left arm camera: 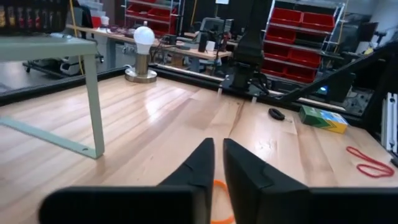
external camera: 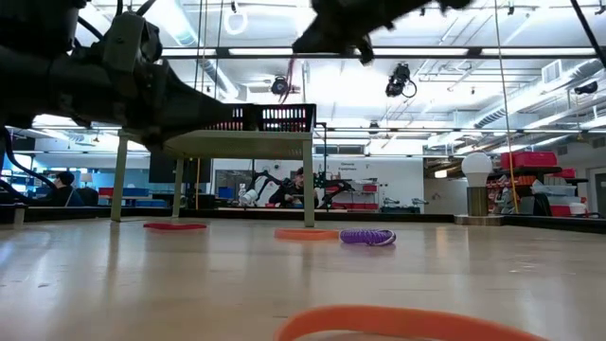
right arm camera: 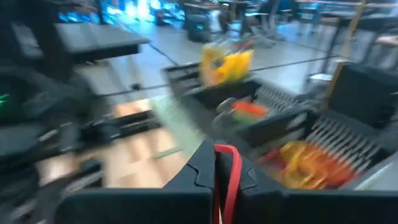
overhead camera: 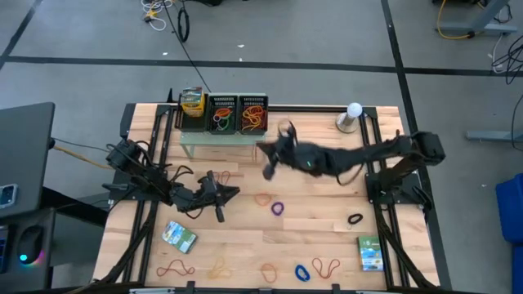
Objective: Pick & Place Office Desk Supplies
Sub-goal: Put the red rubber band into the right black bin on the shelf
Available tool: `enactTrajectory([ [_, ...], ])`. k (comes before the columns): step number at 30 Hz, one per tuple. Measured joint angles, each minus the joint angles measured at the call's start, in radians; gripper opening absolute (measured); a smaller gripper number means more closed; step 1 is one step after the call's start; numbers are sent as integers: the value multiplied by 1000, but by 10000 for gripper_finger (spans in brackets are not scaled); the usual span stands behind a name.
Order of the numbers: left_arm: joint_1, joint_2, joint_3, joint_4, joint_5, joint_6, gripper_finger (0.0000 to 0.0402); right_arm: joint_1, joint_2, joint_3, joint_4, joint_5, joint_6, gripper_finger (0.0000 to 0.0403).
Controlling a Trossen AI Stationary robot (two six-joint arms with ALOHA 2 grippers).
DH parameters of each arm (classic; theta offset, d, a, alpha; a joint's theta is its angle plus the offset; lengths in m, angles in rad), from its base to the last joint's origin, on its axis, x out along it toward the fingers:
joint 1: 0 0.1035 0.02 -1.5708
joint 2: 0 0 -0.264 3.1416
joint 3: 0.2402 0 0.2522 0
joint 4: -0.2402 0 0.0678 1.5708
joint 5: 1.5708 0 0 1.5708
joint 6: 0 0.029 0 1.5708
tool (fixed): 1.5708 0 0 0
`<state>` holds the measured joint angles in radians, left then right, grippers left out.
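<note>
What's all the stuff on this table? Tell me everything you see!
Table: one, light wood.
Shelf: one, pale green, at the table's back.
Mesh trays: three, black, in a row on the shelf; two hold rubber bands.
Yellow box: one, in the leftmost tray.
Light bulb: one, white, back right.
Packets: two, green-white-blue, front left and front right.
Loose rubber bands: about nine; orange, tan, purple, blue, black; across the table's front half.
Red rubber band: one, in the right tool.
Left tool: dark, low over the table, left of centre.
Right tool: dark, raised near the trays.
</note>
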<state>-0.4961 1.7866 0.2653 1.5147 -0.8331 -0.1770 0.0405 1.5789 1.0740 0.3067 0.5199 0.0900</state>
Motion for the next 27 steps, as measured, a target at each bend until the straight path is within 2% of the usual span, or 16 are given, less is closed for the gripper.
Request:
enactTrajectory([
  [4,0,0,2,0,18,20,6,-100,45,196,-189,2,-64,2],
  [9,0,0,2,0,19,20,13,-215,130,360,-353,-29,-79,3],
  [15,0,0,2,-1,21,24,14,-312,246,444,-456,-131,-25,3],
  [18,0,0,2,-2,22,24,11,-340,281,452,-462,-144,3,8],
  [22,0,0,2,-2,22,24,10,-359,309,452,-463,-143,8,44],
  [27,0,0,2,-3,22,28,11,-356,316,452,-444,-143,8,118],
])
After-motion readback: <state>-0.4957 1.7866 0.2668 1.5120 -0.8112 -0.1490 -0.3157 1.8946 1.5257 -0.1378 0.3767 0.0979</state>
